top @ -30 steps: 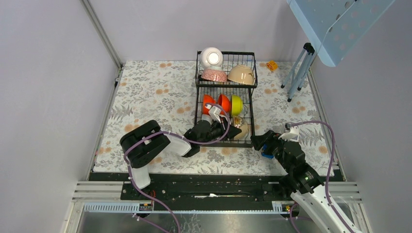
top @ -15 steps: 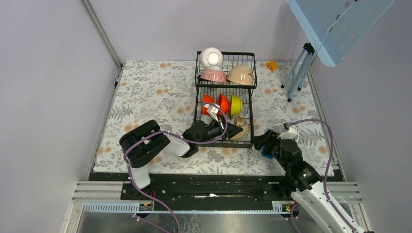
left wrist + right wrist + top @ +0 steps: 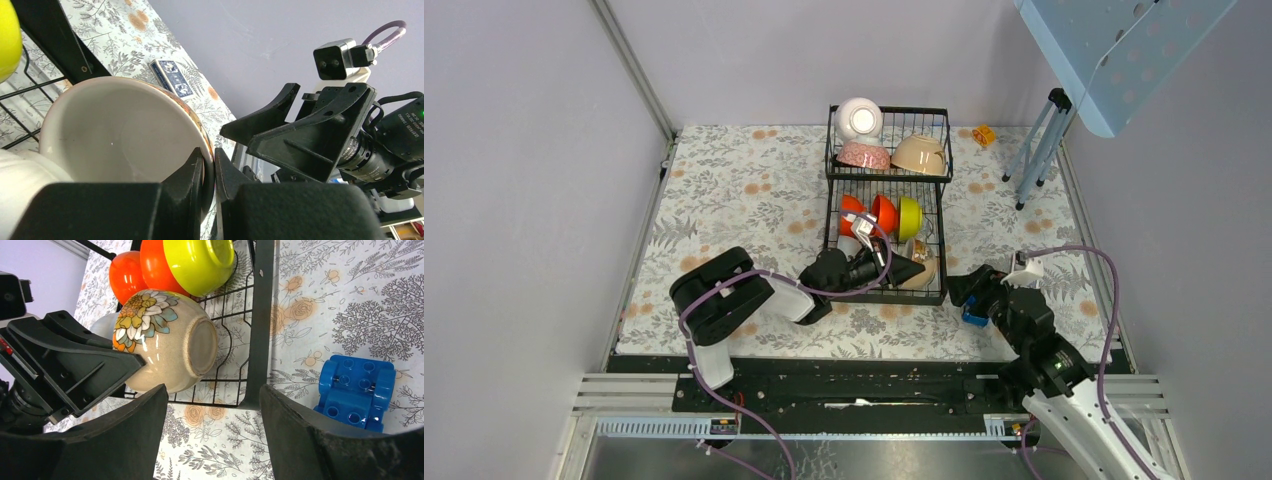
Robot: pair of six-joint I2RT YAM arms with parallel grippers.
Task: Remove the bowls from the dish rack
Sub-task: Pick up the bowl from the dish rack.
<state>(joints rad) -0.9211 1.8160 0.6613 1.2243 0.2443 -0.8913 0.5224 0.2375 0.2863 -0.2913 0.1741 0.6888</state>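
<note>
Floral beige bowl point(image 3: 165, 347) is clamped at its rim by the left gripper point(image 3: 209, 160), with one finger inside and one outside. It is held on its side at the near right corner of the dish rack point(image 3: 262, 315), in the lower tray, with its base turned toward the right gripper point(image 3: 212, 390). That gripper's fingers are spread wide apart just outside the same corner. Orange-red bowls point(image 3: 127, 275) and a yellow-green bowl point(image 3: 200, 260) are stood on edge behind it. White bowl point(image 3: 859, 119), pink-patterned bowl point(image 3: 865, 155) and cream bowl point(image 3: 921, 154) are seen in the upper basket. Blue block point(image 3: 356, 392) is seen on the desk point(image 3: 744, 190) beside the right gripper.
</note>
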